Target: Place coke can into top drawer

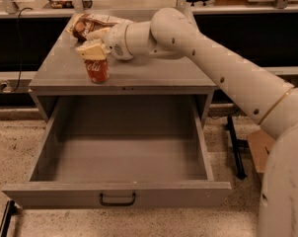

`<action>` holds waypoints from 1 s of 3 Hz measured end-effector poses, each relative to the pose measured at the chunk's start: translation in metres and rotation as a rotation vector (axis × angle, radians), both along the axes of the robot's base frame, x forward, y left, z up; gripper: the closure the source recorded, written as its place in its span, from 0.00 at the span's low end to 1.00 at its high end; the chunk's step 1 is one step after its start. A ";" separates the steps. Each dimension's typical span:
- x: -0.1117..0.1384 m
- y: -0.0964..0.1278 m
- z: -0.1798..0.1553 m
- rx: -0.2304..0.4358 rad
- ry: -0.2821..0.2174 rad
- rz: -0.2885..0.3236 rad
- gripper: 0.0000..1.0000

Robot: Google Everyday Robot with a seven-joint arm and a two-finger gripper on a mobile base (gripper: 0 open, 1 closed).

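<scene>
The coke can point(97, 71), red with white script, stands upright on the left front part of the grey cabinet top point(154, 75). My gripper point(94, 42) is right over the can, reaching in from the right. Its fingers stand apart: the near pale finger point(91, 50) covers the can's top, the other is behind it. The can rests on the cabinet top. The top drawer point(118, 191) is pulled fully out below, with nothing in it and a dark handle at the centre of its front panel.
A brown snack bag point(87, 23) lies at the back left of the cabinet top, just behind the gripper. My white arm point(228, 78) crosses from the right. A dark stand point(235, 147) and a cardboard box point(260, 149) sit on the speckled floor at right.
</scene>
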State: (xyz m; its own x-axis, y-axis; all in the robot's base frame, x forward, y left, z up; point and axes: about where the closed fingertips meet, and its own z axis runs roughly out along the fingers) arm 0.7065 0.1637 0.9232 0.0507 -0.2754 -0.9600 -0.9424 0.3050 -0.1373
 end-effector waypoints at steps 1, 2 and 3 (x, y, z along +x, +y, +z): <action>-0.011 -0.015 0.008 -0.006 -0.022 -0.016 0.97; -0.019 -0.041 0.031 0.063 -0.081 -0.045 1.00; -0.045 -0.062 0.053 0.161 -0.157 -0.031 1.00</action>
State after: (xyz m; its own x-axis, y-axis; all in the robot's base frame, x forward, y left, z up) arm 0.6619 0.1013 0.9758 0.1972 -0.1229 -0.9726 -0.9031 0.3632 -0.2290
